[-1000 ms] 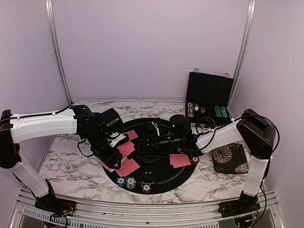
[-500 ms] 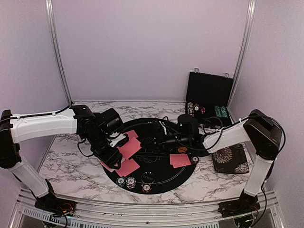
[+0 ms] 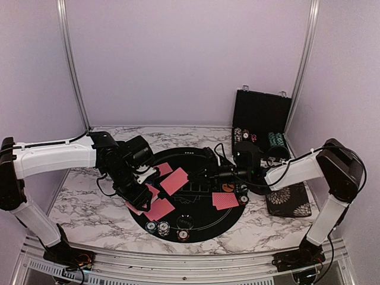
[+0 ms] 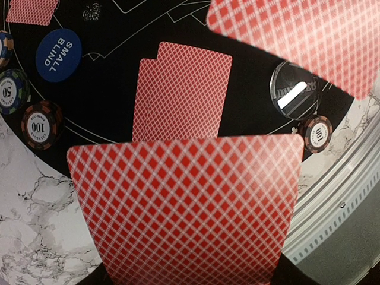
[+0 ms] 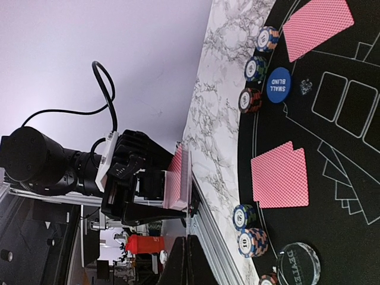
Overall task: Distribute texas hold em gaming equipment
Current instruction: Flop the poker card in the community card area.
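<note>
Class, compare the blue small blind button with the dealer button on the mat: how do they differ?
The small blind button is solid blue with white lettering; the dealer button is dark and glassy, catching a bright reflection. The small blind button looks thin and flat, while the dealer button looks thicker, with a see-through rim. Both are round and lie flat on the black mat.

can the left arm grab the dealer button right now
Probably not: the left gripper is holding the card deck, so it has no free grip, though the dealer button itself lies uncovered nearby.
</note>
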Robot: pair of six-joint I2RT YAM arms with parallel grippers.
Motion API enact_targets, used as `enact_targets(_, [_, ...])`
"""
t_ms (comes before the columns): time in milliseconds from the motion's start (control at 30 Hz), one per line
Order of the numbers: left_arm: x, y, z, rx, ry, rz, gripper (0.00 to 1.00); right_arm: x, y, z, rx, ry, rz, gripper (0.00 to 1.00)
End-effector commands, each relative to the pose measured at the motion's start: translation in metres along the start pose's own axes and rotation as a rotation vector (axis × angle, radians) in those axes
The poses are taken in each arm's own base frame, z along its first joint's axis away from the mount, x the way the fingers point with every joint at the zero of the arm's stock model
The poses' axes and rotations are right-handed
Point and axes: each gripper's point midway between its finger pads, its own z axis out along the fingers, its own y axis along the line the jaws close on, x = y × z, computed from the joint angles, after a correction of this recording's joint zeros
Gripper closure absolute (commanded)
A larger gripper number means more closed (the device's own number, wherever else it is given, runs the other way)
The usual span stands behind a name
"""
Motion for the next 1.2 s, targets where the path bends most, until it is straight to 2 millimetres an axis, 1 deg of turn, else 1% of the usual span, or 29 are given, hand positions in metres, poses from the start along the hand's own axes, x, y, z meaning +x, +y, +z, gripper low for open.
enact_targets(0, [0.003,0.006,-0.007,-0.004,-0.019,-0.021,0.49,-0.015,-0.006,-0.016,0.06,-0.052,-0.081,1.0])
enact_targets(100, [0.004,0.009,-0.008,-0.001,-0.019,-0.03,0.49,-0.025,-0.02,-0.027,0.137,-0.087,-0.127,1.0])
enact_targets(267, [0.004,0.014,-0.009,0.0,-0.021,-0.046,0.49,-0.046,-0.031,-0.042,0.299,-0.145,-0.278,1.0])
enact_targets(433, [0.005,0.019,-0.008,-0.001,-0.016,-0.064,0.49,-0.068,-0.034,-0.055,0.451,-0.195,-0.458,1.0])
enact_targets(567, [0.006,0.021,-0.008,0.0,-0.018,-0.071,0.49,-0.087,-0.028,-0.067,0.552,-0.245,-0.605,1.0])
enact_targets(633, [0.007,0.022,-0.008,-0.001,-0.016,-0.074,0.49,-0.09,-0.023,-0.068,0.563,-0.248,-0.676,1.0])
enact_targets(733, [0.007,0.024,-0.008,-0.003,-0.015,-0.077,0.49,-0.093,-0.017,-0.063,0.594,-0.252,-0.787,1.0])
enact_targets(800, [0.008,0.024,-0.008,-0.002,-0.013,-0.08,0.49,-0.094,-0.012,-0.057,0.646,-0.255,-0.888,1.0])
enact_targets(900, [0.01,0.026,-0.008,-0.004,-0.013,-0.091,0.49,-0.091,-0.008,-0.039,0.729,-0.237,-1.039,1.0])
enact_targets(967, [0.01,0.027,-0.008,-0.005,-0.016,-0.095,0.49,-0.094,-0.006,-0.029,0.777,-0.227,-1.123,1.0])
enact_targets(1167, [0.012,0.028,-0.01,-0.005,-0.02,-0.106,0.49,-0.089,-0.011,-0.002,0.821,-0.199,-1.306,1.0])
